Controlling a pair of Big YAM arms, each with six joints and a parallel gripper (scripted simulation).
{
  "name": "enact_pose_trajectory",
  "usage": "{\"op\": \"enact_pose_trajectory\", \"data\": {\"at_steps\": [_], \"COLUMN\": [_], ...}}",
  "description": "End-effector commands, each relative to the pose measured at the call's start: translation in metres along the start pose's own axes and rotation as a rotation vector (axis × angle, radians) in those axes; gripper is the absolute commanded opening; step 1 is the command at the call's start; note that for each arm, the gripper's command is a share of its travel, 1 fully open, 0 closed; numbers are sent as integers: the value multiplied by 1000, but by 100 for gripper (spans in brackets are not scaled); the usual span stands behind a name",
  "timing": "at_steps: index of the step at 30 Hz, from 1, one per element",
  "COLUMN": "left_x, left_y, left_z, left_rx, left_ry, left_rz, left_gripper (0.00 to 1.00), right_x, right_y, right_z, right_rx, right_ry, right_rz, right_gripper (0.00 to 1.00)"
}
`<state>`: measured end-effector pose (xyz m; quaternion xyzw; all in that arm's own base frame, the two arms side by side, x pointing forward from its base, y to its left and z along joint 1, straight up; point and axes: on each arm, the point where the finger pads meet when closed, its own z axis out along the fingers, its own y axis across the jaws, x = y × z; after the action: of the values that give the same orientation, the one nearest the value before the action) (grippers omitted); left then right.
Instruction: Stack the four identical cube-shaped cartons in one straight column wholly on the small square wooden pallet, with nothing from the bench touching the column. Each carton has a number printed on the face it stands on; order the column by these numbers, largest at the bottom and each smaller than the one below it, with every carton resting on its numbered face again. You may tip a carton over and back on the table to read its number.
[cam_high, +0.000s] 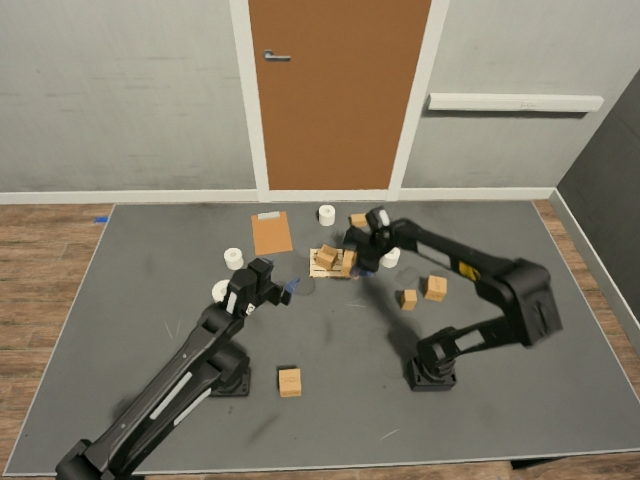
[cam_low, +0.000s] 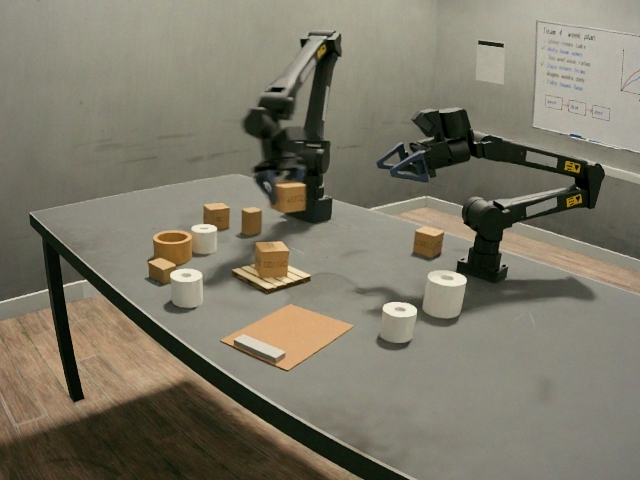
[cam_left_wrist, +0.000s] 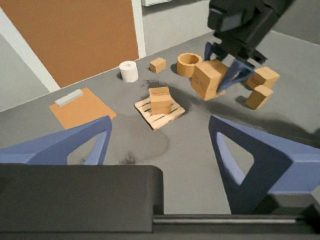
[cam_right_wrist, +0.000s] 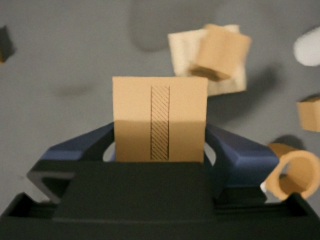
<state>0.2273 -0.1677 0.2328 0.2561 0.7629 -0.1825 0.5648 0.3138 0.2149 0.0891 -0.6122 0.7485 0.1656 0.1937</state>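
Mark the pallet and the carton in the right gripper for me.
Pallet (cam_low: 247, 272): exterior view, bare slats at one corner.
Carton (cam_right_wrist: 135, 117): right wrist view, face beside the hatched strip.

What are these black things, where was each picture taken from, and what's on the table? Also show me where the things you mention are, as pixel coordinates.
The black things are two robot arms bolted to one table. Each ends in a hand with two blue fingers.

One picture looks down from high up and one looks from the side. The other two come from little cameras near the hands.

The right hand (cam_low: 284, 193) (cam_right_wrist: 159, 120) is holding a cardboard carton (cam_low: 291, 196) (cam_left_wrist: 207, 80) (cam_right_wrist: 160, 117) up in the air. The left hand (cam_low: 402, 167) (cam_left_wrist: 160, 120) is wide open with nothing in it.

Another carton (cam_low: 271, 259) (cam_left_wrist: 160, 101) sits on a small wooden pallet (cam_high: 314, 272) (cam_low: 249, 279) (cam_left_wrist: 145, 110). Around it lie more boxes, some white rolls, an orange-brown ring (cam_low: 172, 256) (cam_left_wrist: 181, 70) and a brown clipboard (cam_high: 271, 235) (cam_low: 305, 333) (cam_left_wrist: 87, 107).
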Motion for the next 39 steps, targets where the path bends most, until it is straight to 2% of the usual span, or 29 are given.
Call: {"op": "enact_pose_trajectory", "data": {"at_steps": [1, 4, 10, 19, 23, 25, 26, 29, 32, 35, 36, 39], "left_x": [-10, -10, -10, -10, -10, -10, -10, -10, -10, -10, -10, -10], "left_y": [1, 1, 1, 1, 1, 1, 1, 1, 1, 1, 1, 1], "left_z": [-1, -1, -1, -1, -1, -1, -1, -1, -1, -1, -1, -1], "left_rx": [-4, -4, -4, -4, -4, -4, -4, -4, -4, -4, -4, -4], "left_ry": [-24, -24, -24, -24, -24, -24, -24, -24, -24, -24, -24, -24], "left_rz": [-13, -13, -13, -13, -13, -13, -13, -13, -13, -13, -13, -13], "left_gripper": [100, 100, 100, 100, 100, 100, 100, 100, 100, 100, 100, 100], "right_x": [-17, -13, -19, -59, -59, -57, -51, -63, -80, -89, -101, -102], "right_y": [-45, -71, -91, -92, -92, -95, -87, -82, -80, -79, -87, -87], "right_z": [-10, -12, -10, 11, 11, 10, 12, 18, 20, 26, 22, 26], "right_rx": [-4, -4, 2, 6, 6, 13, 7, 30, 90, 132, 153, 163], "right_ry": [-12, -14, -27, -39, -38, -41, -35, -36, -40, -31, -45, -35], "right_rz": [-103, -87, -60, -70, -78, -27, 3, 104, 196, 243, 242, 249], "right_gripper": [55, 55, 55, 55, 55, 55, 55, 55, 55, 55, 55, 55]}}
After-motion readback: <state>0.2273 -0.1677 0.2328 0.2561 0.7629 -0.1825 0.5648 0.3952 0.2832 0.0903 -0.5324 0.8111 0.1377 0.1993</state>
